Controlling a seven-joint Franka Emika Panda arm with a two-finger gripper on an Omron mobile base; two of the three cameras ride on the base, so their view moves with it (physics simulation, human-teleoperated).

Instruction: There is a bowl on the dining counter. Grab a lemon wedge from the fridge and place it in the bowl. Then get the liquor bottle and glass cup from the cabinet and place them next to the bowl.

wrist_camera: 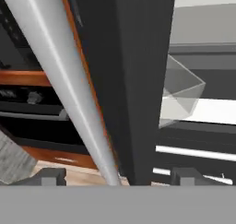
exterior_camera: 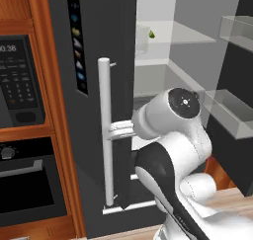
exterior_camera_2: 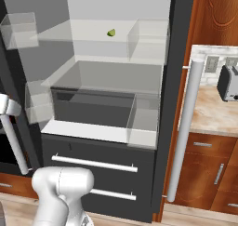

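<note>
Your gripper (wrist_camera: 115,177) stands with its jaws spread wide, one dark fingertip (wrist_camera: 50,177) on either side of the fridge door's pale bar handle (wrist_camera: 64,80); the bar runs up between them and neither pad is seen pressing on it, so you are holding nothing. In the left base view the hand (exterior_camera: 121,129) sits against that same handle about halfway down its length, at the edge of the left door.

Just beyond the fingertips is the dark edge of the opened left fridge door (wrist_camera: 133,80), with a thin strip of reddish wood trim behind the bar. Off to the side of the hand away from the fridge interior is the black wall oven (exterior_camera: 20,86) with its lit display, set in reddish wood.

Past the door edge, the fridge (exterior_camera_2: 160,127) is open in front of you. Nearest and below the hand are two drawer handles (exterior_camera_2: 93,164) on the dark lower front. Above them is a clear crisper bin (exterior_camera_2: 97,109) on a white ledge, and clear door bins (exterior_camera: 232,110) hang on the right door.

Farthest from the hand, up on the top shelf and toward the back, sits the lemon wedge (exterior_camera_2: 111,32), a small yellow-green piece lying alone, well apart from the gripper. It also shows in the left base view (exterior_camera: 151,34), high above the hand.

To the far right, a wall counter (exterior_camera_2: 209,113) carries a toaster (exterior_camera_2: 228,83).
</note>
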